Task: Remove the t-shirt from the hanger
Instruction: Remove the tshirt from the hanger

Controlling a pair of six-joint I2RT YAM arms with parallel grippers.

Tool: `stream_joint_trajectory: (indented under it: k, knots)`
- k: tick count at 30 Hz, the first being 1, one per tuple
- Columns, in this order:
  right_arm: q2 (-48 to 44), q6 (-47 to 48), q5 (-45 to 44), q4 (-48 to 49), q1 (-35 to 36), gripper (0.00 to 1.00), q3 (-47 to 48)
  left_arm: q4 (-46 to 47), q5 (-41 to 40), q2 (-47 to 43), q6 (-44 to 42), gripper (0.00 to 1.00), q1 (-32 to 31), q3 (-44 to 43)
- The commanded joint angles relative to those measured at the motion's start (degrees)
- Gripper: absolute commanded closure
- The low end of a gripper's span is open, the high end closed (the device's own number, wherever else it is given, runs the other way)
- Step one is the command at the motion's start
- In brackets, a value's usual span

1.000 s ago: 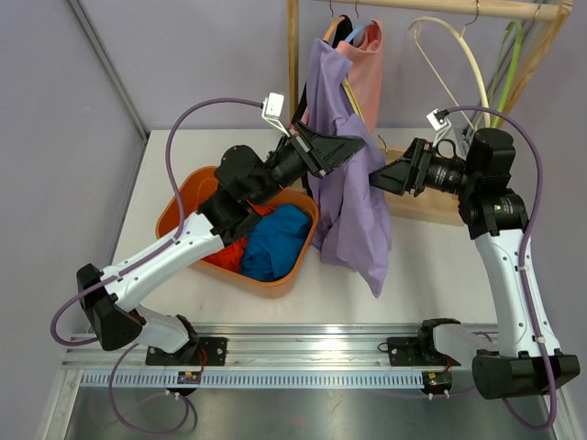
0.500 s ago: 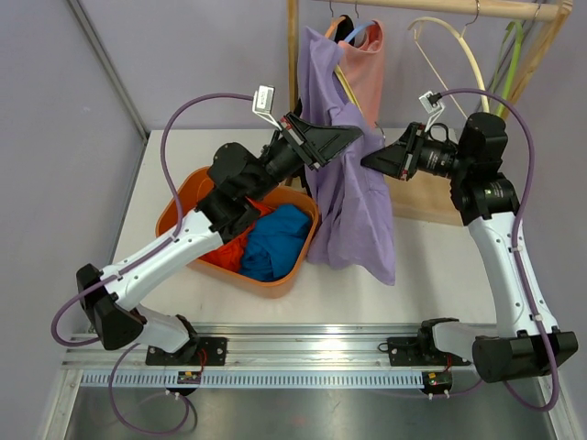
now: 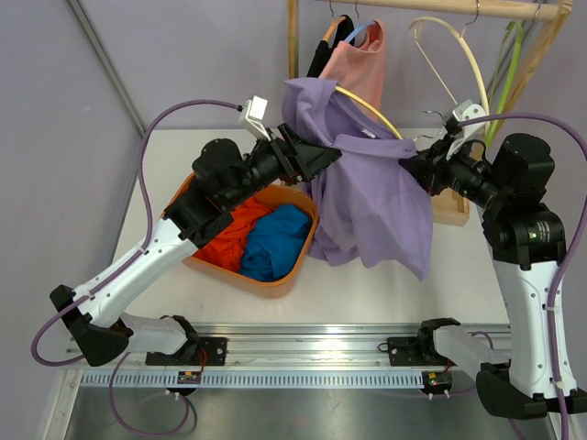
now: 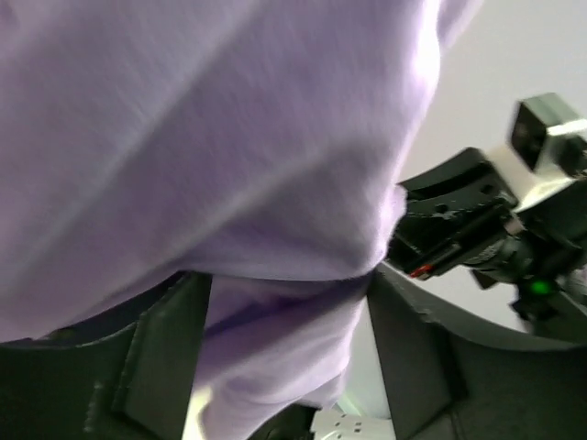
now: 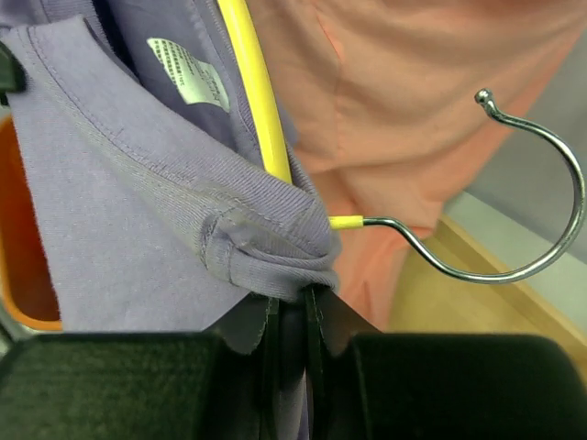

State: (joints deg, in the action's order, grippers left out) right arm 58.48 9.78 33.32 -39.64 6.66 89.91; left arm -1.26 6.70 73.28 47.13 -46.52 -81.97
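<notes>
the right gripper (image 5: 292, 307) pinches the purple t-shirt (image 5: 138, 229) at its collar beside the yellow hanger (image 5: 256, 101), likely to anchor it; the left gripper (image 4: 289, 289) stands wide around loose cloth.

One purple t-shirt (image 3: 367, 197), one orange basket (image 3: 268, 286)

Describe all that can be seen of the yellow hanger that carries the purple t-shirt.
The yellow hanger is a thin, curved bar, plastic by its look, with a bare metal hook. The hook hangs on nothing, in the air before the pink shirt. The bar runs tilted through the collar of the purple t-shirt, beside its white label. The right gripper is shut on bunched collar cloth just below where hook meets bar; whether it pinches the hanger too, I cannot tell.
</notes>
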Motion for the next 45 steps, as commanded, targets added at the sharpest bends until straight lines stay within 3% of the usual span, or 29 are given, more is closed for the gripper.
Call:
stream_joint_trajectory:
  k: [1,7,11,16,23,26,29,37,38,41,42,45]
  knots:
    - [-1.5,10.9,-7.4,-1.8,0.2,1.00,2.4,-5.3,-1.5,-2.3,-4.4,0.24,0.7,-1.0]
    - [-4.4,19.0,-12.2,-3.2,0.3,1.00,0.5,-11.0,-2.9,-5.8,-10.1,0.11,0.7,-1.1]
    - [-5.9,22.1,-14.0,-3.7,0.3,1.00,-0.7,-17.4,-9.6,-6.9,-12.5,0.07,0.7,-3.8]
    - [-6.9,24.7,-13.6,-5.2,0.2,1.00,-1.6,-29.7,-17.1,-1.1,-12.8,0.04,0.0,-15.7]
    - [-8.0,30.0,-16.1,-7.3,0.3,1.00,-3.4,-45.8,-29.4,14.5,-11.6,0.07,-6.9,-40.1]
    - [-8.3,31.3,-16.6,-7.7,0.3,1.00,-4.1,-51.9,-32.1,20.7,-10.2,0.19,-9.1,-48.2]
    - [-8.4,31.7,-17.3,-7.9,0.3,1.00,-4.5,-56.3,-33.9,23.4,-9.4,0.23,-10.8,-51.3]
    - [-8.7,31.0,-15.0,-7.6,0.3,1.00,-4.8,-60.0,-41.4,26.8,-7.8,0.25,-13.2,-47.9]
    - [-8.7,31.0,-14.8,-7.7,0.3,1.00,-4.7,-59.6,-43.1,27.0,-7.8,0.27,-13.2,-47.3]
    - [-9.3,31.4,-14.2,-7.9,0.3,1.00,-5.0,-56.8,-44.7,27.1,-8.3,0.48,-13.1,-46.1]
    - [-9.5,31.9,-14.4,-8.3,0.3,1.00,-5.2,-56.0,-44.9,27.2,-8.5,0.68,-13.1,-46.1]
    - [-10.4,33.0,-15.4,-8.6,0.3,1.00,-6.2,-55.2,-45.5,26.9,-9.3,0.88,-13.1,-46.1]
